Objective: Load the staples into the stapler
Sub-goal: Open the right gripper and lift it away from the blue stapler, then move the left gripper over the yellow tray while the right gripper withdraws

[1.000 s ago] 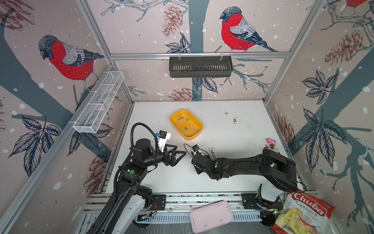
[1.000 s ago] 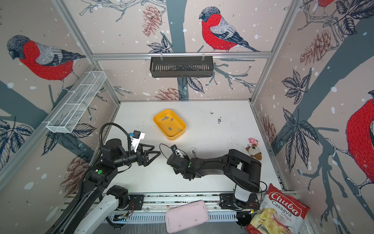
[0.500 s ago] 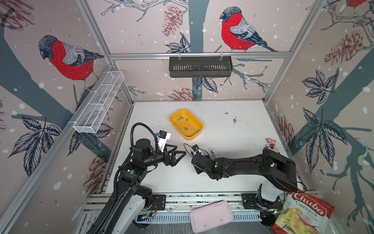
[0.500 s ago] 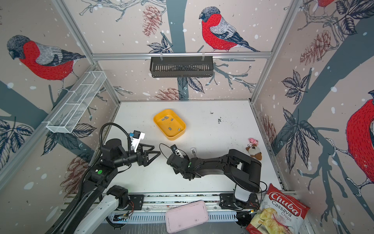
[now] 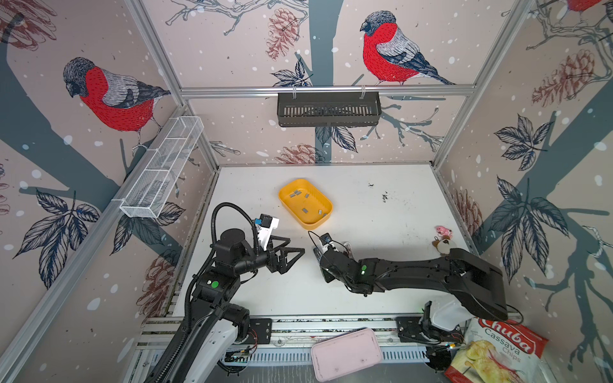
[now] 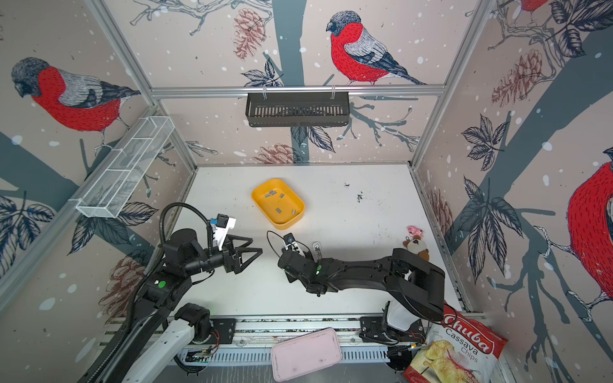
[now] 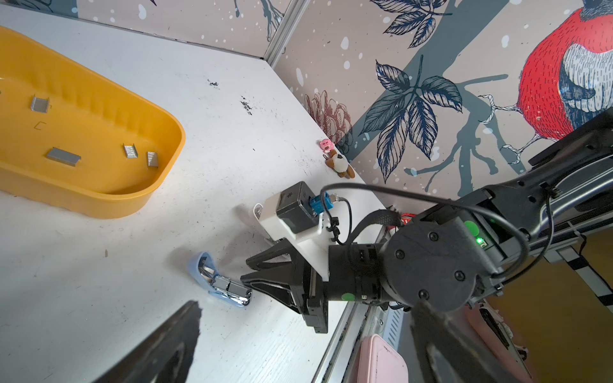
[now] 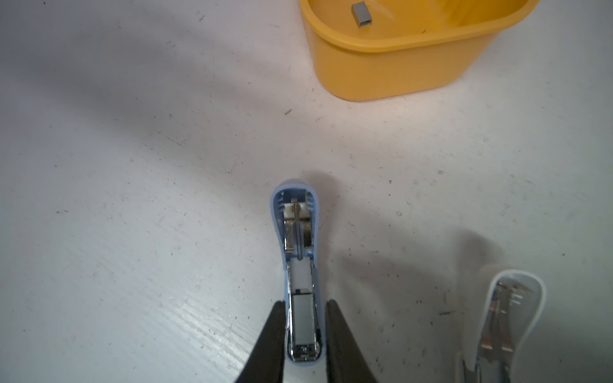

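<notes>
On your scuffed white table [image 5: 381, 265], inside bird-papered walls [image 5: 232, 49], right gripper [image 8: 305, 303] hovers just above the blue stapler [image 8: 295, 205]; left gripper [image 5: 296, 245] stands apart.

Staples [image 5: 305, 210] in yel. tray [image 5: 311, 226] (stapler [image 8: 300, 265] open)

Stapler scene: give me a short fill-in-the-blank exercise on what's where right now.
1. The staples lie in a ___ tray.
2. The opened stapler lying below the right gripper fingers has a ___ shell.
3. The left gripper hovers above the table with its fingers ___.
Missing words: yellow; blue; open.
</notes>
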`<state>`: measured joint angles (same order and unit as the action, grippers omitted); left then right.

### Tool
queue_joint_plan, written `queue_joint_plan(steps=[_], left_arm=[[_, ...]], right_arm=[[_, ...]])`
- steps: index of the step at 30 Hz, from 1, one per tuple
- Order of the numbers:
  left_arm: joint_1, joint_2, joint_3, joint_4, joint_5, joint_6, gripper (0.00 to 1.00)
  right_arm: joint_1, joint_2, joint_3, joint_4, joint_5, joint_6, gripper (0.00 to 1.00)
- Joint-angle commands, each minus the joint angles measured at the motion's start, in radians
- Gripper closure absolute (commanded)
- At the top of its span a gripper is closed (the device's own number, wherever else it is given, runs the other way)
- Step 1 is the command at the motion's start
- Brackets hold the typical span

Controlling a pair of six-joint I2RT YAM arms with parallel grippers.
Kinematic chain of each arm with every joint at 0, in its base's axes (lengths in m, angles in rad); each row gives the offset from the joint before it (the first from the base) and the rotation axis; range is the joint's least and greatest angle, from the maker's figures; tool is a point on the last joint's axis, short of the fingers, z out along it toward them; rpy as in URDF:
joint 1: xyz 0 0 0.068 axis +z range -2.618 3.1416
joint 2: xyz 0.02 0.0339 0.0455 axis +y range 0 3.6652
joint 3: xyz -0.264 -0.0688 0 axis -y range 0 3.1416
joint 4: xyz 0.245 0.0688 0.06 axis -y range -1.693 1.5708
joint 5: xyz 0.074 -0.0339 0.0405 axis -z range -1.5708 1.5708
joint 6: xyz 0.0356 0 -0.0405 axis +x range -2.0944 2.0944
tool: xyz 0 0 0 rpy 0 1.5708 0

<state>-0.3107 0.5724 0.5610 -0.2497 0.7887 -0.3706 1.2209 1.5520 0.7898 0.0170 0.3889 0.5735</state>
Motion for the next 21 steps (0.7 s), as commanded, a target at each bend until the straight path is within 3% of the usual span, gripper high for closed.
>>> queue_joint_plan(steps=[1,5,11,21], left_arm=[[0.001,-0.007,-0.004,0.049,0.018,0.000,0.02],[0.001,0.001,0.005,0.033,-0.027,0.004,0.02],[0.001,0.064,0.059,-0.051,-0.218,0.004,0.01],[0.002,0.447,0.257,-0.077,-0.439,0.156,0.02]], right_arm=[[-0.003,-0.033,-0.006,0.045,0.014,0.012,0.75],[-0.016,-0.080,-0.009,0.038,0.024,0.016,0.75],[-0.073,-0.224,-0.048,0.032,0.019,0.001,0.74],[-0.265,-0.472,-0.105,0.024,-0.058,-0.104,0.69]])
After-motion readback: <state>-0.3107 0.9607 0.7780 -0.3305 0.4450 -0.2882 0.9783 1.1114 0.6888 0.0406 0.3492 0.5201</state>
